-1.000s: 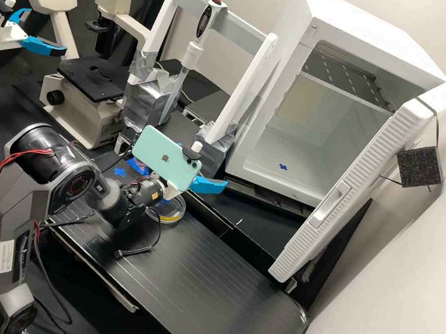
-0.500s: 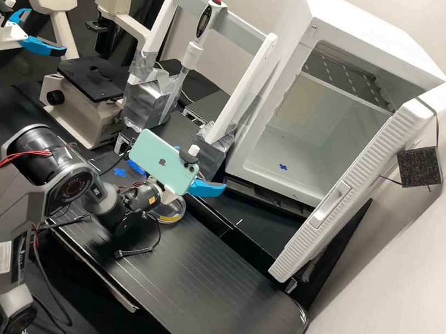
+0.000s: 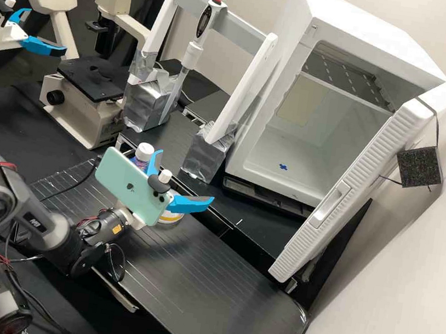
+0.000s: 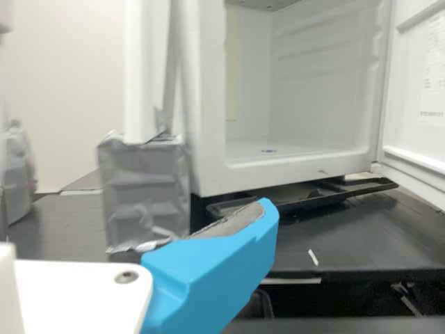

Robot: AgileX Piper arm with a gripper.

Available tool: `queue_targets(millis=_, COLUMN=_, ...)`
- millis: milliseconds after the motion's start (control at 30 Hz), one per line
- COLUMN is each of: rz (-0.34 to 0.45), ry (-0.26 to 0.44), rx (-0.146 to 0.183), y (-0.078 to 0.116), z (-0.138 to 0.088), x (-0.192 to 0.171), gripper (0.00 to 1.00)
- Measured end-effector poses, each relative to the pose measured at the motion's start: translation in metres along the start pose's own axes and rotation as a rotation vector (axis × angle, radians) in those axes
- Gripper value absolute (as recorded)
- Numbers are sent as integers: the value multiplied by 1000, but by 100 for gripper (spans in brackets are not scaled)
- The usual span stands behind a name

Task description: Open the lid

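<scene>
High view: a gentle pinch is needed

The gripper (image 3: 185, 176) is spread wide, with its blue fingers apart. The white lid (image 3: 145, 149) is seen on the bottle (image 3: 139, 162), by the green phone (image 3: 131, 184); a round dish (image 3: 171, 218) is seen too (which one must be opened cannot be told). Either top is likely light, stiff and slippery, and best held around its edge.

your dark grey arm (image 3: 38, 221) rises from the lower left of the high view, bends near the left edge and slopes down rightward to its wrist (image 3: 106, 226); from there your white tool (image 3: 185, 175) angles up toward the middle, its two blue fingers (image 3: 190, 204) spread apart.
</scene>
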Motion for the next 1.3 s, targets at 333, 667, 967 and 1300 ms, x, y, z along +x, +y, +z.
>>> queue_targets(millis=333, rz=-25, ry=-23, rx=-18, y=-4, z=5, x=-14, gripper=100)
queue_targets(millis=667, rz=-77, ry=-35, rx=-19, y=-13, z=8, x=-11, gripper=100)
queue_targets(millis=967, rz=-89, ry=-68, rx=-31, y=-14, z=15, x=-10, gripper=100)
queue_targets(millis=1300, rz=-91, ry=-72, rx=-43, y=-13, z=17, x=-11, gripper=100)
